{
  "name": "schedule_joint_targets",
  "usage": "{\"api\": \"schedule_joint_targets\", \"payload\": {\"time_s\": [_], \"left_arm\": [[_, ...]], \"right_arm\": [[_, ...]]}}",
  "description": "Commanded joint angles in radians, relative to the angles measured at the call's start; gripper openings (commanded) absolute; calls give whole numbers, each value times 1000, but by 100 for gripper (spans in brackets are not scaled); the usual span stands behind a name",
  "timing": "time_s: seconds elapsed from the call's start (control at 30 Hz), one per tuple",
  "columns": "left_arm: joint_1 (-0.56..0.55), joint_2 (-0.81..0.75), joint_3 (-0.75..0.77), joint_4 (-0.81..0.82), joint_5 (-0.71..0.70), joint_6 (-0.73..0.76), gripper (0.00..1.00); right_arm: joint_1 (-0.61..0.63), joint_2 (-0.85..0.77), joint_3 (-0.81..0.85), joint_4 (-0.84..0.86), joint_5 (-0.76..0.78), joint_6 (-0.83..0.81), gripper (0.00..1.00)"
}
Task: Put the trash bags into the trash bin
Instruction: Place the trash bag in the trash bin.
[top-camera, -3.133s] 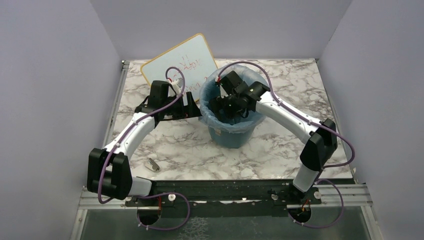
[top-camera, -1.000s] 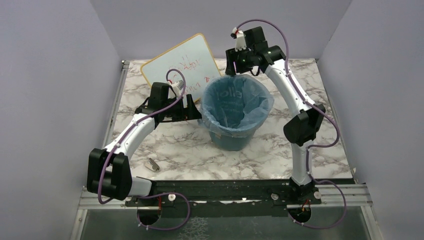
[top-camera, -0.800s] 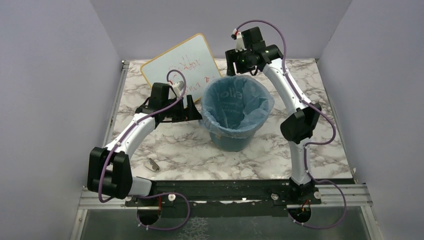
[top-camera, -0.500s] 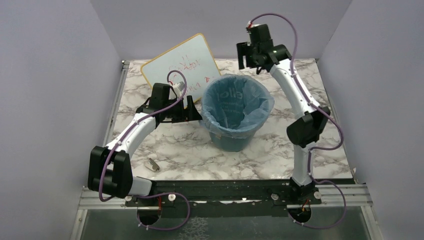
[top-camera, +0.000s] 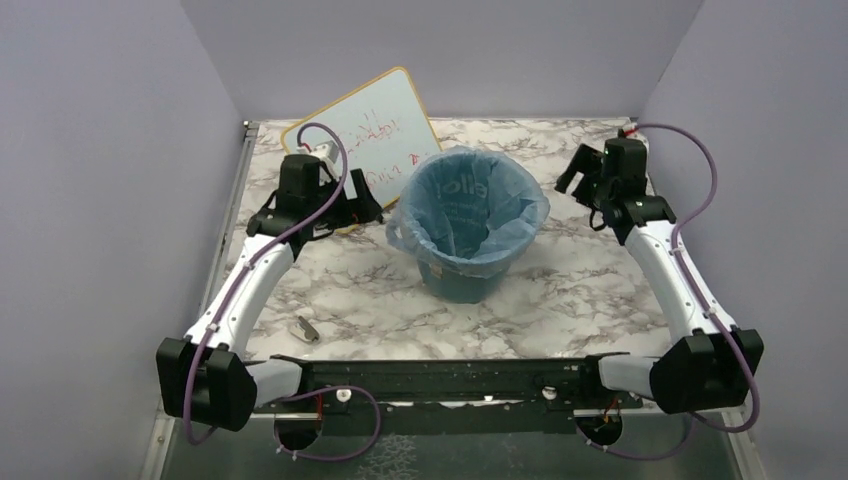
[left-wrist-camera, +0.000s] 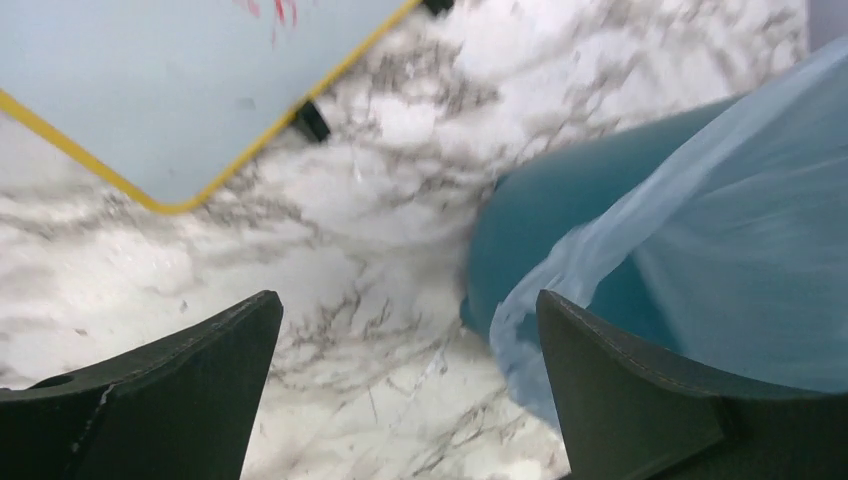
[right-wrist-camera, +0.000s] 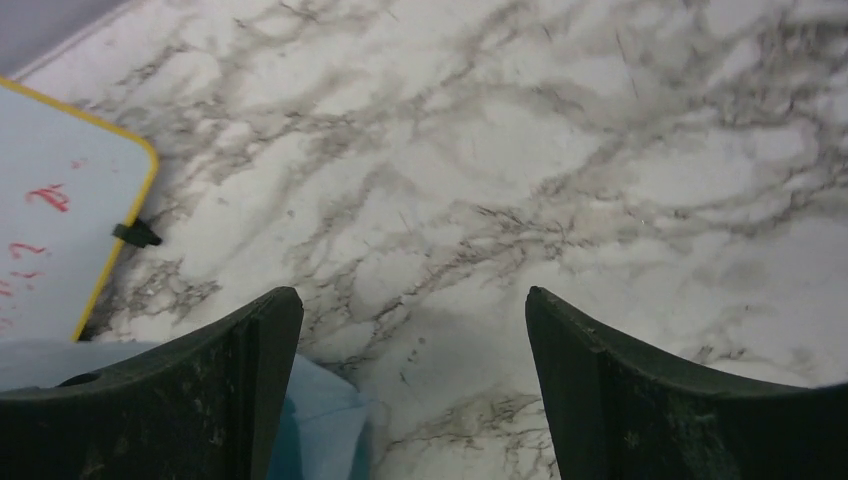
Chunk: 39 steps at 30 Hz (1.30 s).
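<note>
Starting at our end: on the table near the left arm's base there's a small grey thing, too small for us to tell what it is. Mid-table stands the bin, upright. The bag is down inside it as a liner, edge folded out over the rim as far as we can see, with a loose flap hanging off the left side.

What's new: a second ago the left gripper was right up against the bin's left rim and the right gripper was up high behind the far rim. Now both have backed off. The left one sits just left of the bin, jaws spread wide with nothing between them. Its wrist view shows marble, a corner of the whiteboard, the bin wall and that flap just past the right finger. The right one has swung well out to the right and risen a little, jaws wide too, only marble between them.

At the back the whiteboard leans behind the left gripper.

So we reckon the bag's in and let go, and the job looks pretty much done. Maybe that left flap could use a tuck.
</note>
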Motion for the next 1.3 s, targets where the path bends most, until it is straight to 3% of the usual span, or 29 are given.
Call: {"api": "schedule_joint_targets", "payload": {"time_s": [0.0, 0.1, 0.33, 0.47, 0.57, 0.8, 1.0, 1.27], "left_arm": [[7, -65, 179, -35, -90, 23, 99], [7, -51, 263, -61, -22, 54, 99], [-6, 28, 382, -92, 226, 99, 99], [-175, 112, 564, -191, 71, 182, 99], [-304, 214, 687, -252, 33, 228, 99], [-558, 448, 872, -400, -130, 355, 99], [-625, 605, 965, -468, -201, 379, 99], [-647, 673, 894, -464, -192, 383, 98]], "right_arm": [[-165, 16, -157, 57, -317, 141, 89], [-218, 53, -240, 105, -580, 151, 91], [-221, 129, -330, 260, -917, 188, 92], [-221, 150, -348, 274, -937, 172, 93], [-221, 172, -348, 265, -962, 148, 93], [-220, 222, -354, 240, -998, 94, 93], [-220, 251, -368, 218, -1026, 48, 93], [-220, 250, -401, 238, -1059, 62, 93]]}}
